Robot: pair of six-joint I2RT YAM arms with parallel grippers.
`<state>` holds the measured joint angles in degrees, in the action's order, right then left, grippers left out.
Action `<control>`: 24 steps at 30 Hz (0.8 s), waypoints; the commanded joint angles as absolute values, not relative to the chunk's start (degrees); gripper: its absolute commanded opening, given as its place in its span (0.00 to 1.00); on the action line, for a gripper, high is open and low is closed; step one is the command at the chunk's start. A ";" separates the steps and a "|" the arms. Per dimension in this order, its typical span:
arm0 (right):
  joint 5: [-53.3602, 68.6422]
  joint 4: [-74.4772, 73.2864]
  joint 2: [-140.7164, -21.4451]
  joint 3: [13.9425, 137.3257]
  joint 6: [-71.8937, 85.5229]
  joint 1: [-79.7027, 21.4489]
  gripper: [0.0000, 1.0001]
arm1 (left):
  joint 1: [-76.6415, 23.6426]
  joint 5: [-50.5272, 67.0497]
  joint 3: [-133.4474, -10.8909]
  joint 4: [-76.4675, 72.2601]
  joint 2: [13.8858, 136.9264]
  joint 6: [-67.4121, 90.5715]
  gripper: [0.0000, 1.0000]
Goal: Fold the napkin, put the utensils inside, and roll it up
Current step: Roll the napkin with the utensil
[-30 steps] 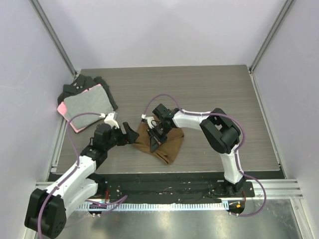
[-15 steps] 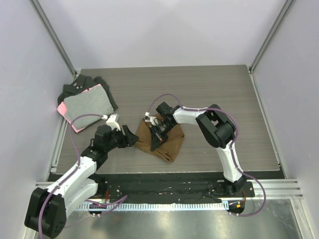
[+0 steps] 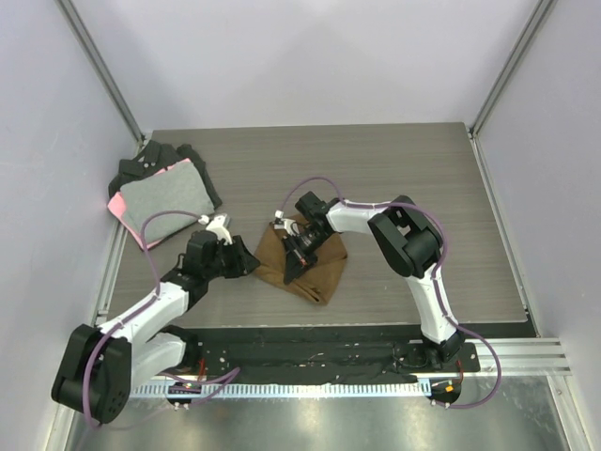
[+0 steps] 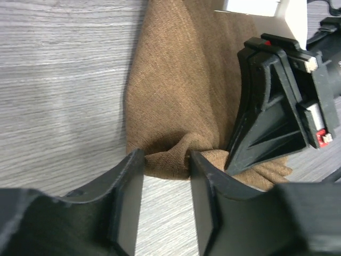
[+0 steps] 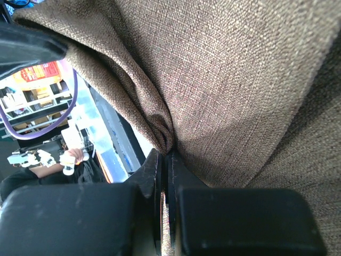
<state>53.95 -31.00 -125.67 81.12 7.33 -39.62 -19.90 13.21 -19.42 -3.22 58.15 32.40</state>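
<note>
The brown napkin (image 3: 317,268) lies bunched and partly folded at the table's middle. My right gripper (image 3: 295,247) is over its left part and shut on a pinched fold of it, as the right wrist view shows (image 5: 167,156), with napkin (image 5: 240,80) filling that view. My left gripper (image 3: 248,264) is at the napkin's left edge. In the left wrist view it (image 4: 165,160) is open, with a small fold of napkin (image 4: 176,96) between the fingertips, and the right gripper (image 4: 272,117) is just beyond. No utensil is in view.
A grey cloth with a pink edge (image 3: 167,199) lies on black cloths (image 3: 150,162) at the table's far left. A metal rail (image 3: 329,352) runs along the near edge. Walls close in both sides.
My left gripper has come down at the napkin's left edge. My right gripper stayed nearly in place with the fold still held, and its elbow swung inward.
</note>
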 commanded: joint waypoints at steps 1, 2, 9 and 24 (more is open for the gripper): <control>46.58 -29.53 -127.62 81.83 5.89 -38.67 0.01 | -20.13 12.04 -22.85 -6.50 61.86 30.68 0.41; 46.50 -29.53 -127.44 81.74 5.89 -38.76 0.01 | -20.21 12.22 -23.29 -6.50 63.09 30.50 0.37; 46.06 -29.53 -127.00 81.48 6.42 -38.76 0.01 | -20.13 10.82 -27.15 -5.10 69.78 29.97 0.22; 34.82 -30.06 -112.34 79.72 7.56 -39.11 0.38 | -20.21 10.99 -35.06 5.53 80.58 29.88 0.00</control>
